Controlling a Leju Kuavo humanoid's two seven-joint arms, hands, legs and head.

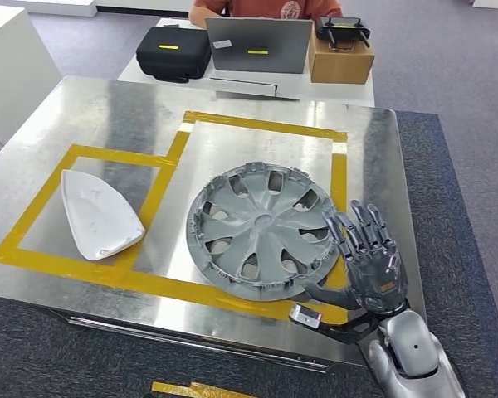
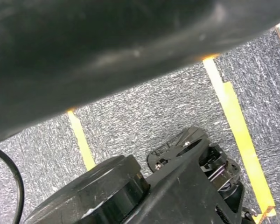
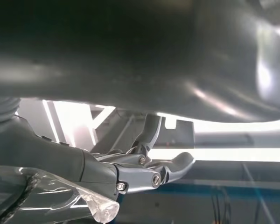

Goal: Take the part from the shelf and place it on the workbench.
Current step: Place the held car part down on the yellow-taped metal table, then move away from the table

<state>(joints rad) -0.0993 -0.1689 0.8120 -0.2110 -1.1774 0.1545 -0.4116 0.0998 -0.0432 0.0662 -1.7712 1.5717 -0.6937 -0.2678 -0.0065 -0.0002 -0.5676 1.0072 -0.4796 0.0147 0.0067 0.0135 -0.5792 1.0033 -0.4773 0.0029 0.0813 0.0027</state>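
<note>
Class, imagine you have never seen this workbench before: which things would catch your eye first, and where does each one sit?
First the grey hubcap, lying flat inside the larger yellow-taped square on the metal workbench. The right hand is at the hubcap's near right edge, its fingers spread and pointing up. To the left, a white curved part lies in the smaller taped square.

Grey hubcap [image 1: 261,229] lies flat, seemingly face-down, on steel workbench [image 1: 109,116].
</note>
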